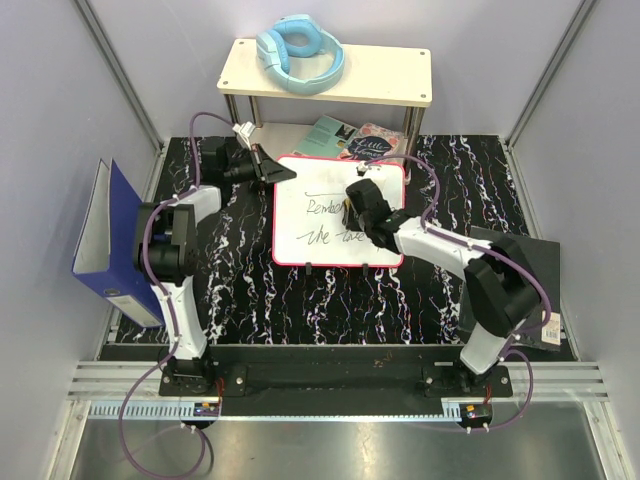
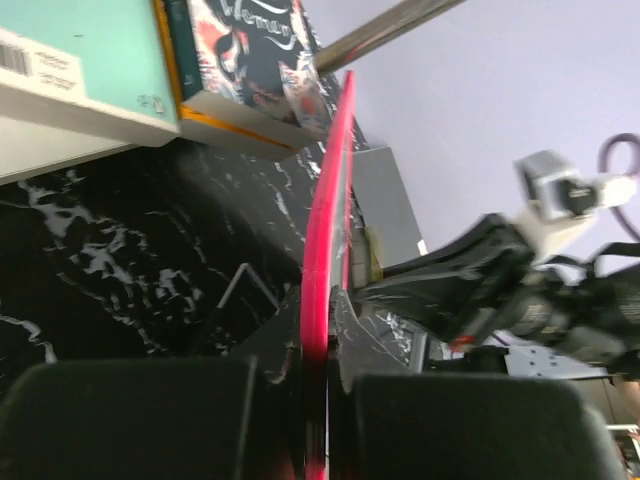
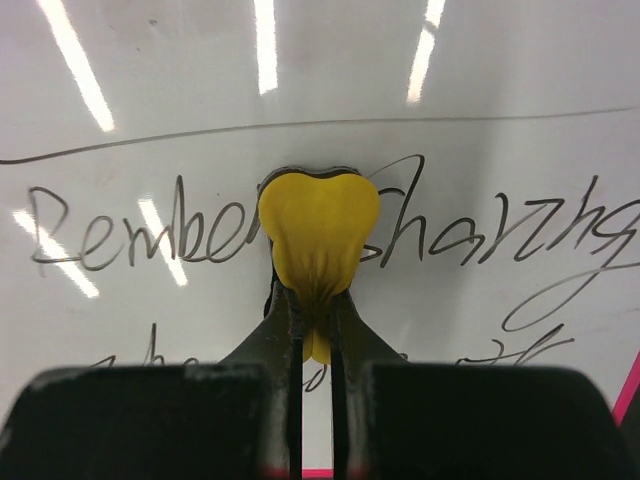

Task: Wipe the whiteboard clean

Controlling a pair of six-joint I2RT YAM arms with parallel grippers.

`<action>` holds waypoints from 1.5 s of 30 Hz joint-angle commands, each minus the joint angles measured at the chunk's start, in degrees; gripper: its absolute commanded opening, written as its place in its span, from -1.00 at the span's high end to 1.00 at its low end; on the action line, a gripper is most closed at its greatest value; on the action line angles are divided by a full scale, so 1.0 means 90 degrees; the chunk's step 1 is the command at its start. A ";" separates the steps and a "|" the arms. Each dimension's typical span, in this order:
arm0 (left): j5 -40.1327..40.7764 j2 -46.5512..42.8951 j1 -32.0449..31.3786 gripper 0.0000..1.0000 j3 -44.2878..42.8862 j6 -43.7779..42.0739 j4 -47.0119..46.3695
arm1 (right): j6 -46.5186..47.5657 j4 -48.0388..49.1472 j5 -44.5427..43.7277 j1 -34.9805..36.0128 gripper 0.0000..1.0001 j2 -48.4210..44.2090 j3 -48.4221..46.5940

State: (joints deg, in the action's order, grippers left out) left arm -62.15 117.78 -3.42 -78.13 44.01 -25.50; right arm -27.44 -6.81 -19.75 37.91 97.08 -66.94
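Observation:
The whiteboard (image 1: 320, 235), white with a red-pink rim, is held up at a slant over the black marbled mat and bears black handwriting. My left gripper (image 1: 272, 170) is shut on its rim at the far left corner; the left wrist view shows the red rim (image 2: 322, 260) edge-on between the fingers. My right gripper (image 1: 356, 205) is over the board's middle, shut on a yellow sponge-like eraser (image 3: 318, 240). The eraser presses on the written line (image 3: 130, 235), and more writing (image 3: 520, 235) runs to its right.
A cream shelf (image 1: 325, 72) on metal legs stands at the back with blue headphones (image 1: 300, 52) on it. Books (image 1: 350, 140) lie under it, also in the left wrist view (image 2: 90, 70). A blue binder (image 1: 105, 245) stands at the left. A dark flat box (image 1: 525, 290) lies at the right.

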 commanded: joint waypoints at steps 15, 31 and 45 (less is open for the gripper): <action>0.0646 -0.0195 0.0038 1.00 0.0546 -0.1433 0.0470 | 0.0412 0.0963 0.1364 0.0289 1.00 0.1614 -0.0842; 0.0841 -0.0518 -0.0128 1.00 0.0741 -0.1823 0.0889 | 0.0412 -0.2006 0.0486 0.1393 1.00 0.3042 -0.3382; 0.0997 -0.0518 -0.0216 1.00 0.0644 -0.1970 0.1241 | -0.0124 -0.2886 -0.0295 0.0632 1.00 0.2144 -0.2253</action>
State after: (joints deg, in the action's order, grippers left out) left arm -56.34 113.19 -1.78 -73.47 39.81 -20.73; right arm -25.67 -20.51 -22.41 47.97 116.44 -95.68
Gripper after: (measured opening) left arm 0.142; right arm 0.063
